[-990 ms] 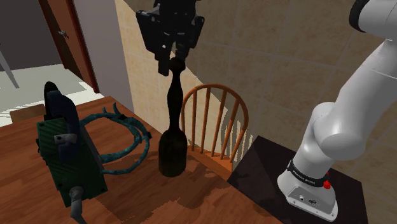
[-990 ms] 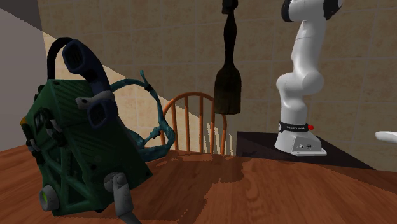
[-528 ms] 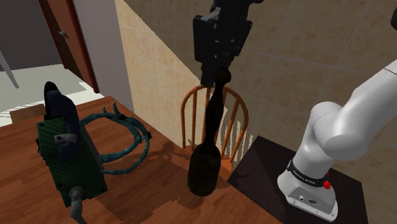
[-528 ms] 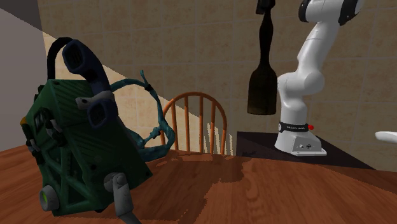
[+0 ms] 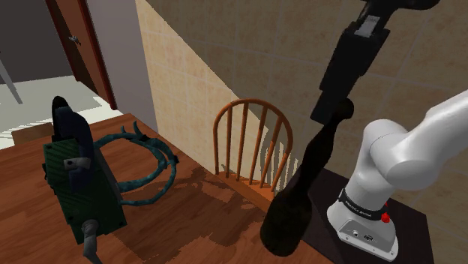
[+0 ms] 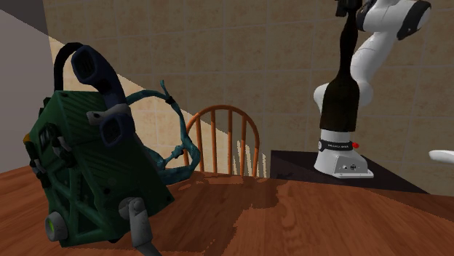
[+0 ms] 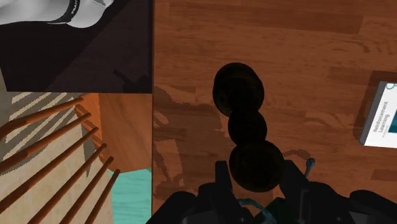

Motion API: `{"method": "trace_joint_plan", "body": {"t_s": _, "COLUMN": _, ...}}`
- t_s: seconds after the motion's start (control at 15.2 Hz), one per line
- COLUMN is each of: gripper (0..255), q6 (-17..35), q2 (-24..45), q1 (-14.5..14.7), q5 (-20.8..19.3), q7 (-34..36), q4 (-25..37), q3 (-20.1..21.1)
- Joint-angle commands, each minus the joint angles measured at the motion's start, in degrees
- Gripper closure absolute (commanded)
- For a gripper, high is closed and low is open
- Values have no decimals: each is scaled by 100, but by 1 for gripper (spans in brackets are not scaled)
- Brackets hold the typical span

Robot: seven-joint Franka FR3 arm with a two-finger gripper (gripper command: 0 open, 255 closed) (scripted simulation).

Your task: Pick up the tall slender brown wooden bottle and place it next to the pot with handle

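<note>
Wooden table against a tan tiled wall; we are seeing a spindle-back chair standing at its edge, beside the black stand. Black gripper: its fingers are clasping the top of the dark brown bottle, which is hanging tilted in the air over that same table edge. Green boxy pack with dark phone handset is sitting well apart, teal rope beside it.

In the second exterior view the picture's top edge cuts off the gripper, so its fingers escape us there. Below it, the bottle covers part of the arm. Off to the gripper's side, the wrist view's edge crops a box, its print reading 'Reinforcement Learning'.
</note>
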Motion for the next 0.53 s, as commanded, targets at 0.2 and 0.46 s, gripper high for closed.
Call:
{"method": "trace_joint_plan", "body": {"t_s": 0.2, "gripper": 255, "q6": -413, "q2": -679, "q1": 350, "q5": 338, "q7": 361, "q4": -200, "q3": 48}}
{"method": "trace_joint_plan", "body": {"t_s": 0.46, "gripper": 255, "q6": -748, "q2": -1133, "q1": 608, "q5": 605, "q7": 705, "q4": -258, "q3": 137}}
